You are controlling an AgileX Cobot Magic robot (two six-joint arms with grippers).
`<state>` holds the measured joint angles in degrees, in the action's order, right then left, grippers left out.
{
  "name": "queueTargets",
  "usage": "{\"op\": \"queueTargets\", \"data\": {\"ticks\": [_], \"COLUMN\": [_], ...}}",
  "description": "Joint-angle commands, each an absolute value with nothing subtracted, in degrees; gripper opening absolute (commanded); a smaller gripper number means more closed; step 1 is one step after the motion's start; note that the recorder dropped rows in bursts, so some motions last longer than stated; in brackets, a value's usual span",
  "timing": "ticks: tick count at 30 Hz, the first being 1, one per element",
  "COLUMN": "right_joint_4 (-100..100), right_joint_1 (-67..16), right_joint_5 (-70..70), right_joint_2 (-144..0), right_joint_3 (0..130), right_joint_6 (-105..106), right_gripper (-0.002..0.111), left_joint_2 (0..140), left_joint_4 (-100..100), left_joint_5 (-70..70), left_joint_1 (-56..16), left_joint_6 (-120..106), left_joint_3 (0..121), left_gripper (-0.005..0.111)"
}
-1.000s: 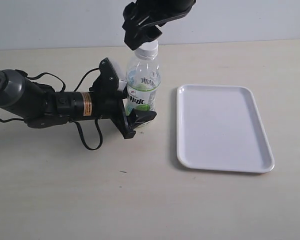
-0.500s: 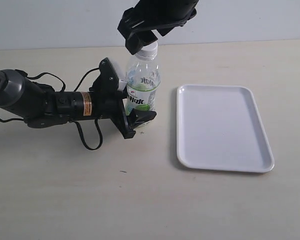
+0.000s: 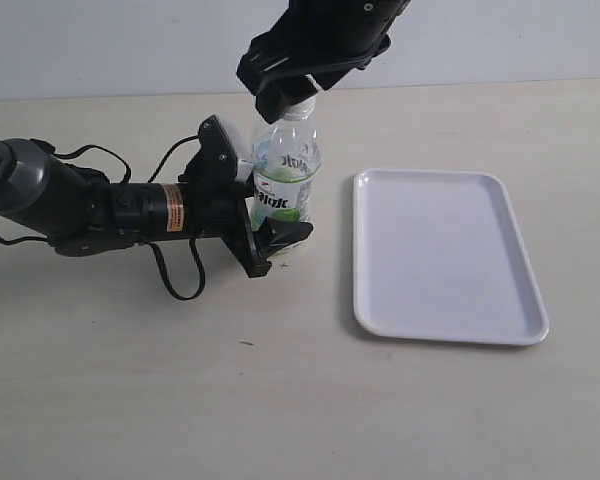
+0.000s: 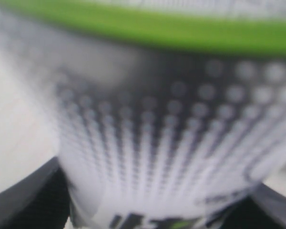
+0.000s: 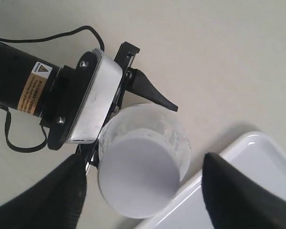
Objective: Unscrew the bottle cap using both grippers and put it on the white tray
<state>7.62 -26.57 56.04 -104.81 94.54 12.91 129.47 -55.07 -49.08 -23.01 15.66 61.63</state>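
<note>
The clear bottle [image 3: 285,175] with its white-and-green label stands upright on the table, left of the white tray [image 3: 445,255]. My left gripper [image 3: 270,215] reaches in from the left and is shut on the bottle's lower body; in the left wrist view the blurred label [image 4: 152,143] fills the frame between the black fingers [image 4: 24,200]. My right gripper [image 3: 285,95] hangs over the bottle top and hides most of the cap in the exterior view. In the right wrist view the white bottle cap [image 5: 138,174] sits between the open right gripper [image 5: 155,191], with a gap on each side.
The left arm [image 3: 70,200], with its cable loops and orange label, lies across the table's left side. The tray's rim [image 5: 238,157] runs close beside the bottle. Bare tabletop spreads in front of the bottle and the tray.
My right gripper has come down and turned, so that it now straddles the cap, which showed below it before. The bottle and left gripper have not moved.
</note>
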Motion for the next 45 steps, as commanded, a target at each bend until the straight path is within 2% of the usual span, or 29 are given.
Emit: {"op": "queueTargets", "data": {"ticks": [1, 3, 8, 27, 42, 45], "right_joint_4": [7.58, 7.58, 7.58, 7.55, 6.81, 6.81], "right_joint_1": [-26.63, -26.63, -26.63, -26.63, -26.63, -26.63], "right_joint_5": [55.89, 55.89, 55.89, 55.61, 55.36, 55.6], "right_joint_2": [-104.73, -104.73, -104.73, -104.73, -104.62, -104.62], "right_joint_3": [94.85, 94.85, 94.85, 94.85, 94.85, 94.85], "right_joint_6": [12.8, 12.8, 13.35, 49.29, 102.27, 105.83], "right_gripper": [0.05, 0.039, 0.001, 0.0, 0.0, 0.0], "left_joint_2": [129.16, 129.16, 129.16, 129.16, 129.16, 129.16], "left_joint_4": [-55.14, -55.14, -55.14, -55.14, -55.14, -55.14], "left_joint_5": [-47.27, -47.27, -47.27, -47.27, -48.31, -48.29], "left_joint_1": [-23.35, -23.35, -23.35, -23.35, -23.35, -23.35], "left_joint_6": [15.23, 15.23, 15.23, 15.35, 15.35, 15.21], "left_joint_3": [61.48, 61.48, 61.48, 61.48, 61.48, 61.48], "left_gripper": [0.0, 0.0, 0.0, 0.0, 0.0, 0.0]}}
